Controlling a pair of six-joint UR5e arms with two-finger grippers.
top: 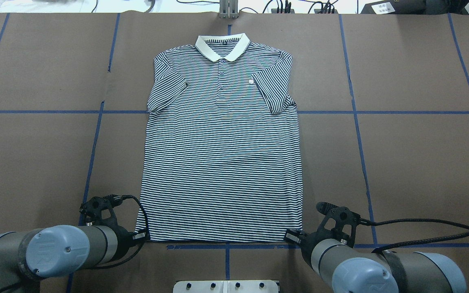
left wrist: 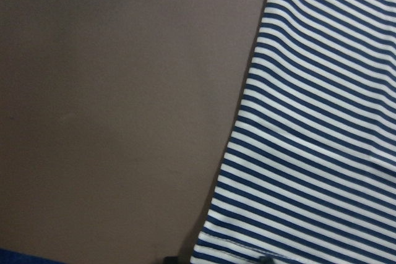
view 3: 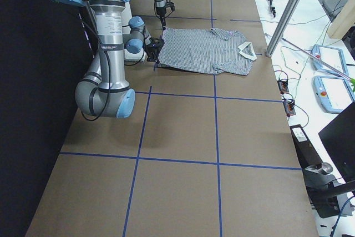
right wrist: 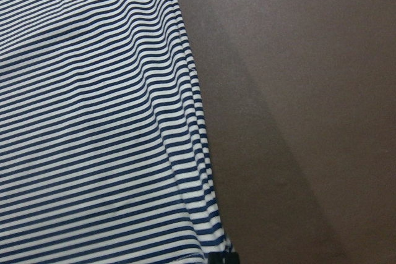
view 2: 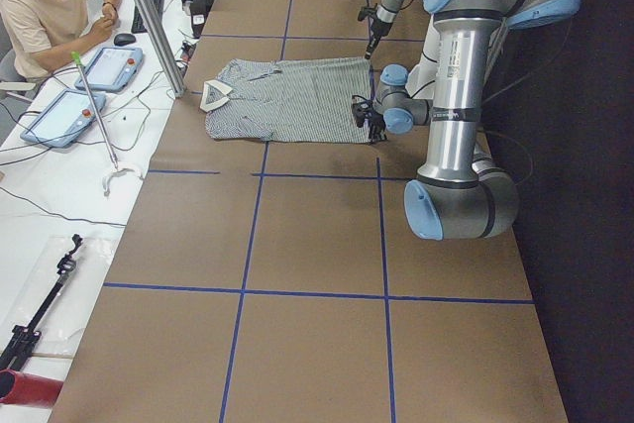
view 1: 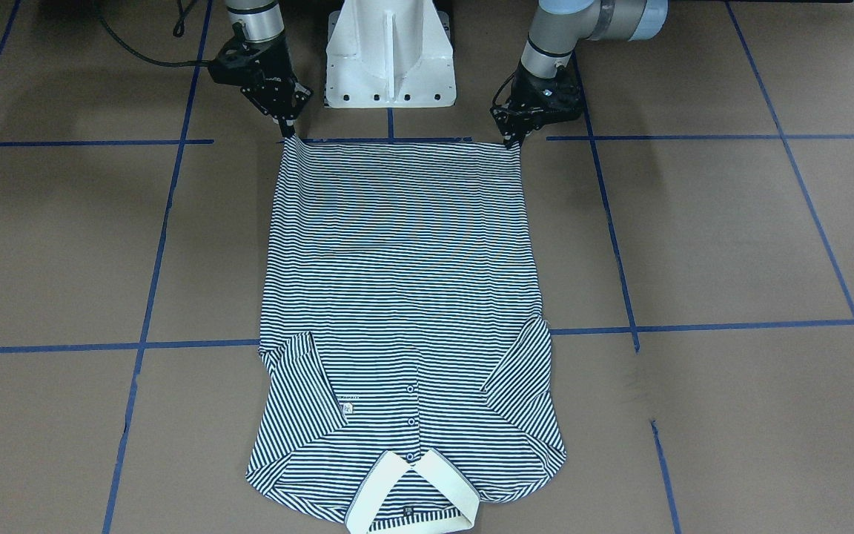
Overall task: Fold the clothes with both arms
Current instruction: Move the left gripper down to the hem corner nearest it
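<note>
My right gripper (view 1: 286, 130) seemed clamped on one hem corner of the polo shirt (view 1: 405, 282), my left gripper still closing on the other; next, both needed lifting evenly toward the collar (view 1: 451, 483).

The polo shirt (top: 222, 162) is soft, matt knit cloth; its collar (top: 222, 45) plain cream cloth. Matt brown paper covers the table (top: 413, 162), crossed by smooth blue tape (top: 35, 112). The left arm (top: 96, 244) and right arm (top: 324, 252) are satin grey metal with glossy blue caps (top: 51, 250).
</note>
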